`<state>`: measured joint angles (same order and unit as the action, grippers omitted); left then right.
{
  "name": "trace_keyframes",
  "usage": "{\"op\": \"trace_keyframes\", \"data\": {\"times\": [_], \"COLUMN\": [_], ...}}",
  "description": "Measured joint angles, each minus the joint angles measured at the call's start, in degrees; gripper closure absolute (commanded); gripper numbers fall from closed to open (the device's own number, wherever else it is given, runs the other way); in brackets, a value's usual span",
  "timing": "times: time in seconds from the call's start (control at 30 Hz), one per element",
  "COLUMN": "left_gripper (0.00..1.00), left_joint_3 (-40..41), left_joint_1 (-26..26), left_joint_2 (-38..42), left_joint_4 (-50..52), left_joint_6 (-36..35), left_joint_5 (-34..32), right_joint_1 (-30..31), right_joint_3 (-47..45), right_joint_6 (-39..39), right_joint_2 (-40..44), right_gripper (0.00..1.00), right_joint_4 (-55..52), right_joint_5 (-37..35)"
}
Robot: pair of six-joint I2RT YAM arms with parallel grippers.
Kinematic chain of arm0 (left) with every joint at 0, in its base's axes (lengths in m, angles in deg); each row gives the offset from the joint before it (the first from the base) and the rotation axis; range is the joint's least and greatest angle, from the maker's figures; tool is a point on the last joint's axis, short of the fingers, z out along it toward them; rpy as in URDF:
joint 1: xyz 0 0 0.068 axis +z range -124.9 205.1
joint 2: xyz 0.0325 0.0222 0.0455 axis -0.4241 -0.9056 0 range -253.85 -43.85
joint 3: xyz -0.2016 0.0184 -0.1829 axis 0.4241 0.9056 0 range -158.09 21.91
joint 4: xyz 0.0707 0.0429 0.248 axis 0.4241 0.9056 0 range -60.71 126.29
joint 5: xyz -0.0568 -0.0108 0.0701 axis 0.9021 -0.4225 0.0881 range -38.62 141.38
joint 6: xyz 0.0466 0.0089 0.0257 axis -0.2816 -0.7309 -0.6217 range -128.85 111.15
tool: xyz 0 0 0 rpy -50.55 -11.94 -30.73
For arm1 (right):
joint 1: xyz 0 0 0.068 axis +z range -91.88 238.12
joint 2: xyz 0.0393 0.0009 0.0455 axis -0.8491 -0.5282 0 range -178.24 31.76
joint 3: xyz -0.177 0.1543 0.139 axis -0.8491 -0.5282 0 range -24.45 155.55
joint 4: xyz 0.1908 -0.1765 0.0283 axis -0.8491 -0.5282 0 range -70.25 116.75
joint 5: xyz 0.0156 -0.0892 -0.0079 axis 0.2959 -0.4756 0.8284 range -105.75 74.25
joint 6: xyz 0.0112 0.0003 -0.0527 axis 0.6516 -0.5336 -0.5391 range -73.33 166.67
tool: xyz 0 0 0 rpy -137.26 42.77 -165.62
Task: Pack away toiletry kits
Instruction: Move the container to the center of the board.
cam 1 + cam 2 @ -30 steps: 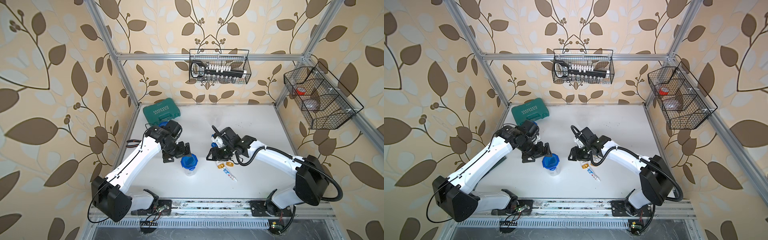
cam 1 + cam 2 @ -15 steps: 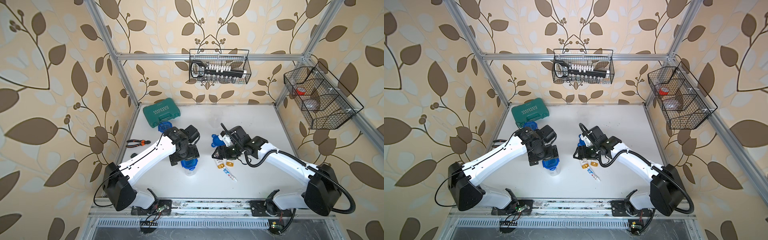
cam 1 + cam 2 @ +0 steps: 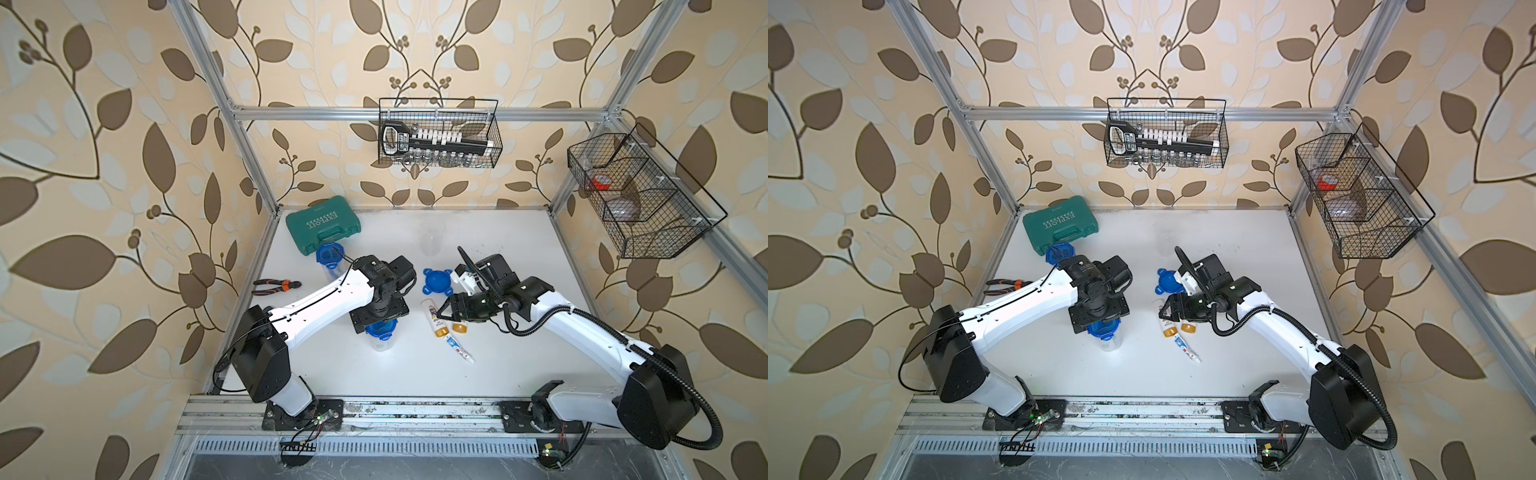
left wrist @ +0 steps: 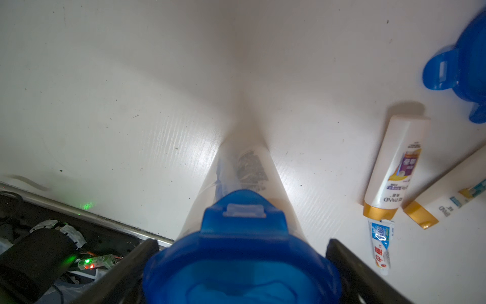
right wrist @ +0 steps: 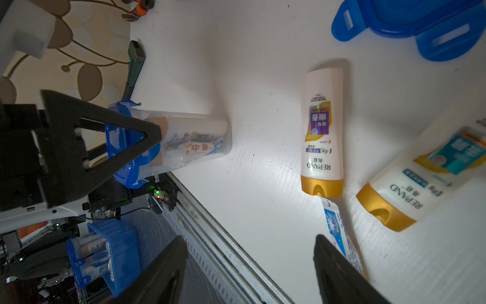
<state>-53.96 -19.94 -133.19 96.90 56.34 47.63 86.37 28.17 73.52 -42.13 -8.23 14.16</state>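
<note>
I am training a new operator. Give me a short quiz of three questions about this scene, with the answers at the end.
1. True or false: the jaws of the right gripper are shut.
2. What stands between the jaws of the left gripper? A) pliers B) the lidded jar C) the green case
3. How many gold-capped bottles lie loose on the table?
Key: 1 false; 2 B; 3 two.
</note>
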Motion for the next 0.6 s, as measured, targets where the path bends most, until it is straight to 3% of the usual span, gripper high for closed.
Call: {"op": "trace_keyframes", "data": {"times": [0.33,0.47,0.6], "left_gripper": [0.32,0.33,0.33], "left_joint_3": [-0.24,-1.79,-5.22], "left_joint_1": [0.13,2.12,7.91], "left_joint_2": [-0.42,-1.64,-3.72], "left_joint_4": [0.37,1.27,1.4], "left_joint_6": [-1.92,-5.86,-12.72], "left_joint_5": [-0.85,-0.94,-0.31], "right_joint_1": [-1.88,-4.35,-6.54], "right_joint_3": [-0.02,0.31,2.05], "right_joint_6": [0.11,0.11,0.09], "right_joint_2": [0.9,2.05,3.02], "right_gripper": [0.24,0.24,0.24], "right_joint_4": [-0.07,-1.36,-3.15], "right_joint_5": [-0.13,-1.07,-2.4]}}
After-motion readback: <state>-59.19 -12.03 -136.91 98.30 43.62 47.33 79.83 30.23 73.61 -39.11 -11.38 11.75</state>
